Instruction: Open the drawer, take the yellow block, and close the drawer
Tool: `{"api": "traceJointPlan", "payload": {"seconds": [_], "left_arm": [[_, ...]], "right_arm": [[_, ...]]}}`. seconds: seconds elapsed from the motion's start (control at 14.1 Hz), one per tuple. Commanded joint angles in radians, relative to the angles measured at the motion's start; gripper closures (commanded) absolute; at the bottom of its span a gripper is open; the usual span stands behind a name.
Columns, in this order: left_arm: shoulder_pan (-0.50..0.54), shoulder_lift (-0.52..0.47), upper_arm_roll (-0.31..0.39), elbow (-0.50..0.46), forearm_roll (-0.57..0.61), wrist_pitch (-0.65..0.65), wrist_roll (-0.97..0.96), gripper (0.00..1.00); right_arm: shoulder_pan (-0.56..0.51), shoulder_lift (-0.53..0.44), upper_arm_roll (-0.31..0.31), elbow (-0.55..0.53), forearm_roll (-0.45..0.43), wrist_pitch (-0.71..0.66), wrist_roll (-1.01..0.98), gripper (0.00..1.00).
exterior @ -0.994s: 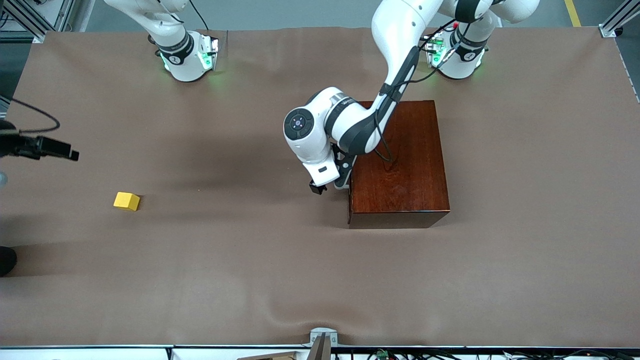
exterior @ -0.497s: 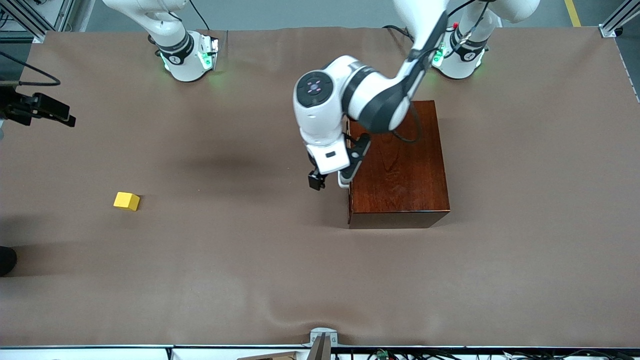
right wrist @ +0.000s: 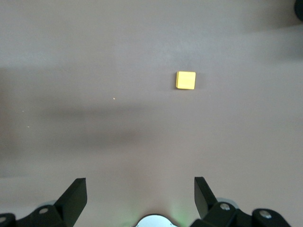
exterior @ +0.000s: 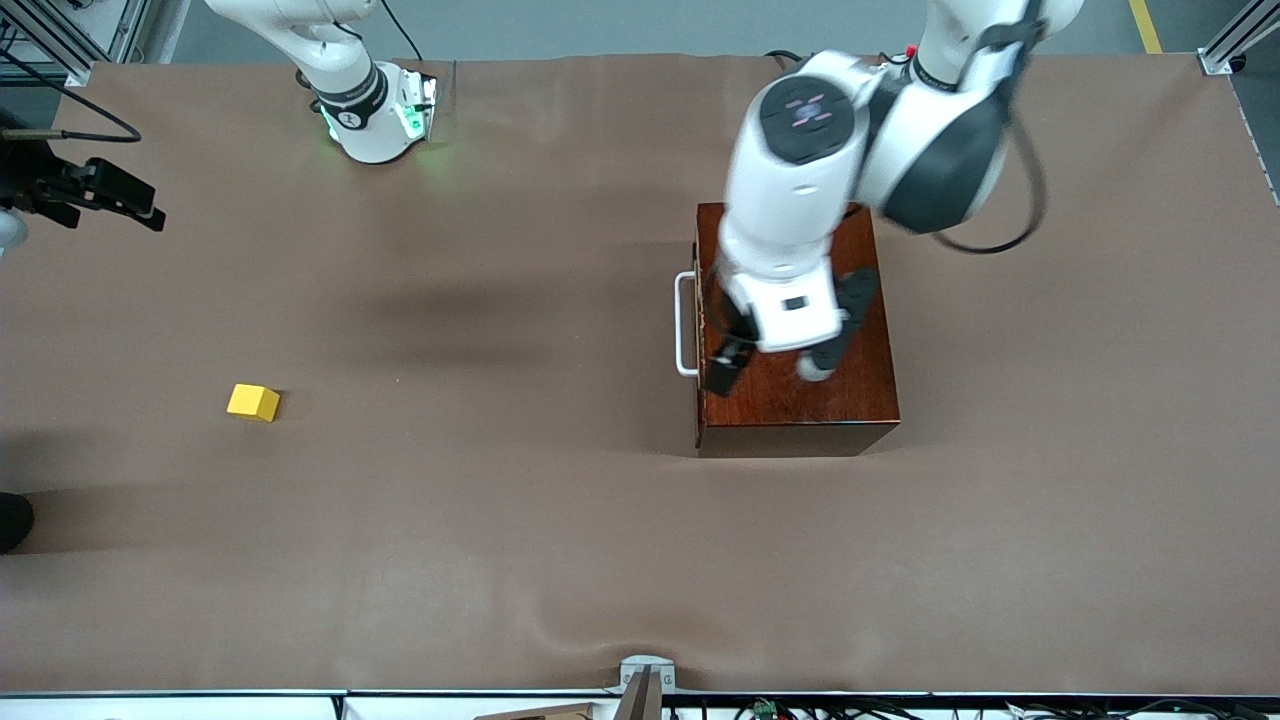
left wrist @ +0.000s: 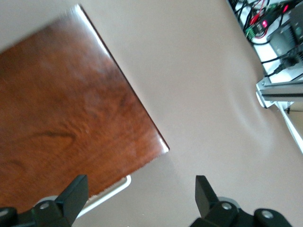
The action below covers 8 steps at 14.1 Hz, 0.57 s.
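1. The drawer (exterior: 700, 310) is shut, flush in the dark wooden box (exterior: 800, 400). Its white handle (exterior: 684, 325) sticks out from the box face that looks toward the right arm's end of the table (exterior: 560, 540).
2. The block (exterior: 253, 402) lies bare on the table, well apart from the box, toward the right arm's end. It is a little nearer to the front camera than the handle.
3. The left tool (exterior: 770, 365) hangs over the box top, by the edge above the drawer. Its fingers (left wrist: 75, 195) stand wide with nothing between them. The left wrist view looks down on a box corner and a piece of the handle past the edge.
4. The right tool (right wrist: 140, 196) is up over the table at the right arm's end, close to the table's edge. Its fingers are spread wide and empty. The right wrist view has the block on the table below and ahead of it, well apart from the fingers.
5. The box stands toward the left arm's end, in front of that arm's base (exterior: 925, 100).
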Motion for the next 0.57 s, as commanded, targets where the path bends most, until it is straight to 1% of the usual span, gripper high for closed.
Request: {"api": "traceJointPlan", "payload": {"seconds": [0.0, 0.14, 0.21, 0.36, 0.5], "left_arm": [[0.068, -0.085, -0.017, -0.034, 0.011, -0.070, 0.127, 0.00], [0.103, -0.119, -0.014, -0.036, 0.011, -0.150, 0.227, 0.00], [0.129, -0.139, -0.014, -0.036, 0.011, -0.179, 0.290, 0.00], [0.175, -0.171, -0.014, -0.037, 0.011, -0.258, 0.423, 0.00], [0.221, -0.200, -0.015, -0.043, 0.011, -0.281, 0.509, 0.00]], "right_arm": [[0.041, 0.010, 0.008, 0.066, -0.065, 0.004, 0.014, 0.00], [0.025, 0.055, 0.004, 0.117, -0.085, 0.010, 0.002, 0.00], [0.017, 0.073, -0.002, 0.137, -0.069, 0.005, 0.002, 0.00], [0.005, 0.073, -0.004, 0.141, -0.064, 0.005, -0.023, 0.00], [-0.006, 0.070, -0.007, 0.138, -0.038, 0.004, -0.093, 0.00]]}}
